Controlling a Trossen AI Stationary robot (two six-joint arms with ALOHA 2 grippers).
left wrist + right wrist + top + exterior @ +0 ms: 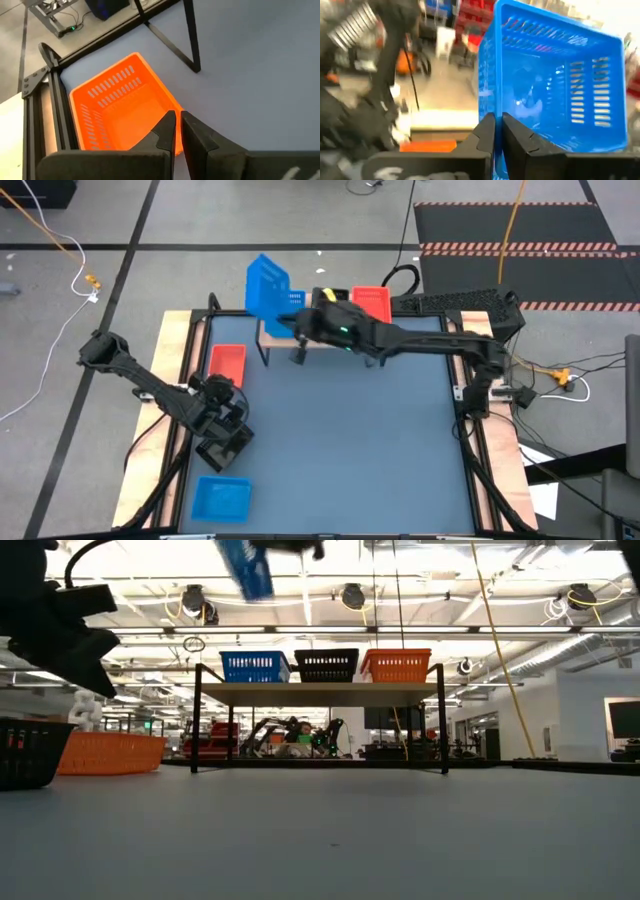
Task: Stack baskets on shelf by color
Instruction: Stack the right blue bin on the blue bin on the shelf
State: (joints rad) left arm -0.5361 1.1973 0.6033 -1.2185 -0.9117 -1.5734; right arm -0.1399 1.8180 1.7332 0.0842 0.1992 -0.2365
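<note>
My right gripper (498, 131) is shut on a blue basket (268, 288), held tipped in the air over the left end of the shelf (320, 693). On the shelf stand a blue basket (255, 666), a black basket (326, 664) and a red basket (396, 664) in a row. My left gripper (177, 131) hovers shut at the table's left, just short of a red basket (120, 107) that rests on the table. A black basket (30, 752) sits on the table near that arm. My right gripper pinches the rim of one wall (489, 107) of the blue basket between its two fingers. The fingers point about level. The basket is lifted clear, tipped so that its open top faces the gripper, above the baskets on the shelf.
Another blue basket (220, 498) lies on the table near the front left corner. The shelf's black legs (195, 720) stand on the far part of the table. The middle and right of the tabletop (380, 440) are bare.
</note>
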